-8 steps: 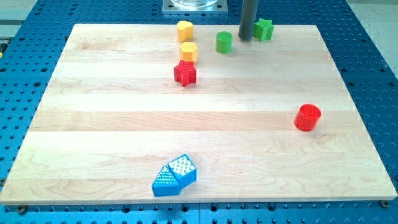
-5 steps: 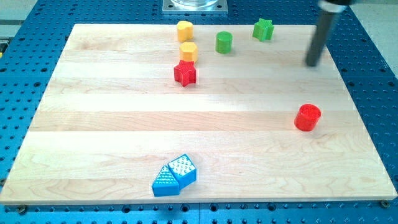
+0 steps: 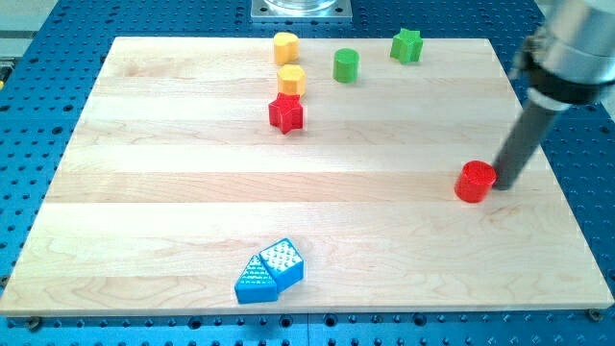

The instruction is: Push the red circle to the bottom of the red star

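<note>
Surface: pale wooden tabletop of jointed planks, set on a blue perforated base.
Change: my tip was near the green star at the view's top moments ago; it has since swept right and down, and now sits just beside the red circle, on its right edge, apparently touching.
Meaning: judged a lined-up start for a leftward push; the circle itself has not shifted yet.
Hand: none fitted; the arm ends in a plain dark rod, so nothing opens or closes.
Red circle: short glossy cylinder, upright, at the view's right, well apart from the other blocks.
Red star: upper centre, touching the yellow block above it; the board below it is bare.
Others: second yellow block; green cylinder; two blue blocks together near the bottom edge.
</note>
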